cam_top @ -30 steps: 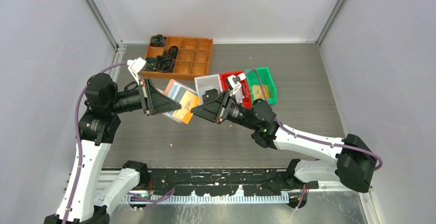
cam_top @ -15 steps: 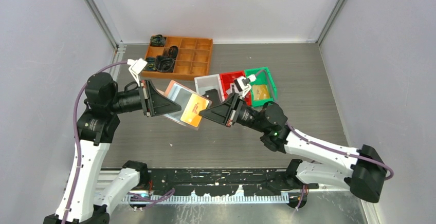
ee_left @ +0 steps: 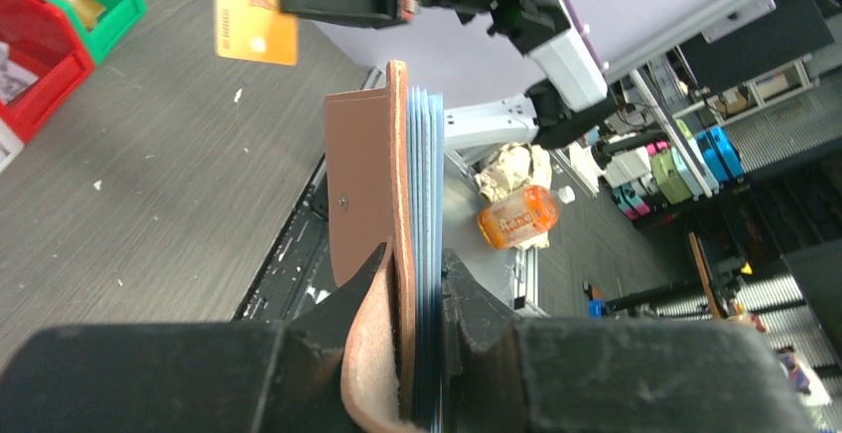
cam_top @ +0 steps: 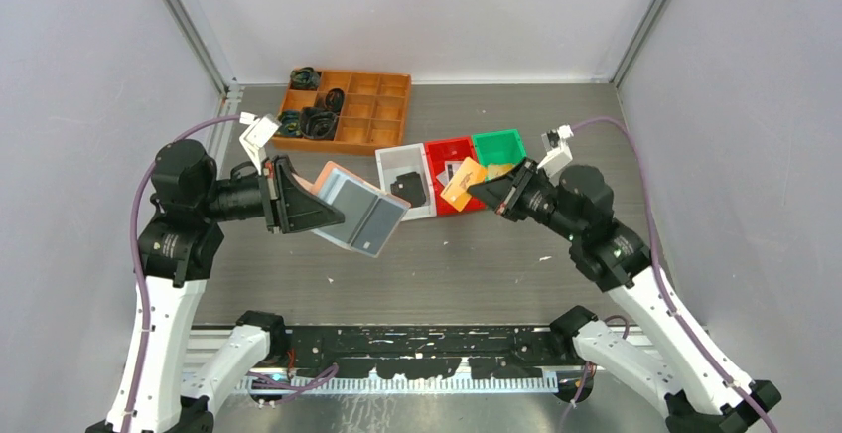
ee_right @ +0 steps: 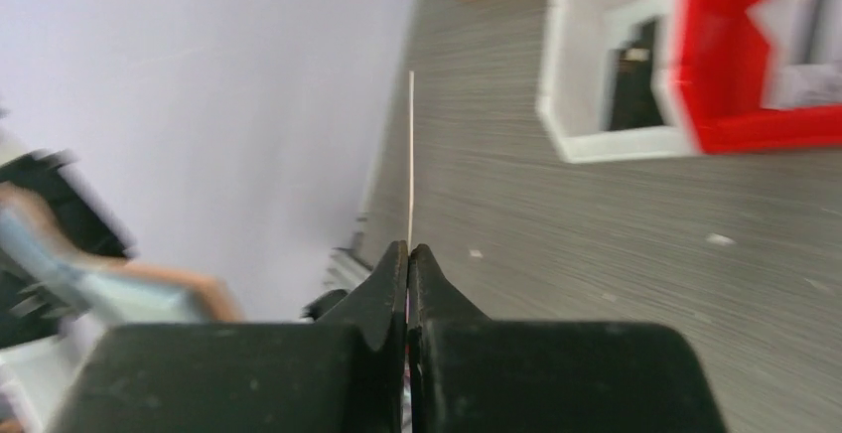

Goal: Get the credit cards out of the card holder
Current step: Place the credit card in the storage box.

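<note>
Pinching one orange credit card (cam_top: pixel 460 183) between pressed-together fingers, the right gripper (cam_top: pixel 489 191) hangs over the red bin (cam_top: pixel 447 142), right of centre. At centre-left the left gripper (ee_left: pixel 417 289) clamps the salmon card holder (cam_top: pixel 355 210) aloft. Whether its bluish sleeves (ee_left: pixel 429 185) hold more cards is unclear.

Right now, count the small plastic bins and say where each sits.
3, side by side mid-table: white bin leftmost, red bin in the middle, green bin rightmost, partly hidden by the right arm. No others visible.
</note>
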You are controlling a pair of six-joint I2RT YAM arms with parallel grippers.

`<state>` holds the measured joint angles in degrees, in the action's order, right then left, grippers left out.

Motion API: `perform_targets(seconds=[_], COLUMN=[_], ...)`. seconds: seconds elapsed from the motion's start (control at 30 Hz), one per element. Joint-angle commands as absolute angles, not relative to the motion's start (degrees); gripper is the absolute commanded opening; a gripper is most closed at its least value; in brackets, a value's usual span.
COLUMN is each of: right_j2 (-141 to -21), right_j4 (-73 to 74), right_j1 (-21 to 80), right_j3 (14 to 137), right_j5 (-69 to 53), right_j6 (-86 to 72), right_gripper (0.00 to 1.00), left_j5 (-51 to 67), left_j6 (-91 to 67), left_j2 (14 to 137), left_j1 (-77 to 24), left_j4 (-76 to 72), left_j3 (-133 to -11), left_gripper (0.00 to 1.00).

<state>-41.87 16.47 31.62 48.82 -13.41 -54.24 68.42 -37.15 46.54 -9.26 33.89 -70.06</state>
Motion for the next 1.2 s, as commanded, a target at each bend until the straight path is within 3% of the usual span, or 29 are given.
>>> perform_targets(seconds=[0.0, 0.1, 0.27, 0.43, 0.7, 0.97, 1.17], right_j2=[-49.24, -54.54, -63.92, -72.68, -86.74, -103.04, -107.03], right_j4=[40.7, 46.23, 49.9, 48.13, 44.69, 49.2, 49.84], right_j1=[30.03, 29.48, 28.38, 25.32, 15.83, 14.72, 13.64], right_j3=[60.94, 66.71, 71.7, 74.03, 81.1, 94.97, 96.16], right_j5=[-2.46, 5.85, 17.13, 21.28, 15.16, 5.42, 4.1], right_j6=[-41.32, -35.64, -29.66, -25.62, -20.08, -16.76, -16.53], right_gripper=[0.0, 0.0, 0.0, 0.01, 0.0, 0.0, 0.0], left_j5=[75.15, 76.19, 71.8, 68.86, 68.9, 69.66, 69.76], left_j6=[-39.54, -37.09, -19.13, -11.23, -7.2, -7.39, -4.67], left_j2=[44.64, 44.69, 45.21, 46.24, 44.78, 43.68, 43.25], left_j1=[-9.01, -9.01, -9.01, -8.96, -8.97, -8.97, -8.97], left_j4=[26.53, 28.88, 44.57, 52.61, 56.33, 55.58, 56.95], left_j3=[-72.33, -72.61, -75.77, -76.84, -75.95, -73.32, -73.41], left_gripper=[0.02, 0.02, 0.02, 0.05, 0.05, 0.06, 0.07])
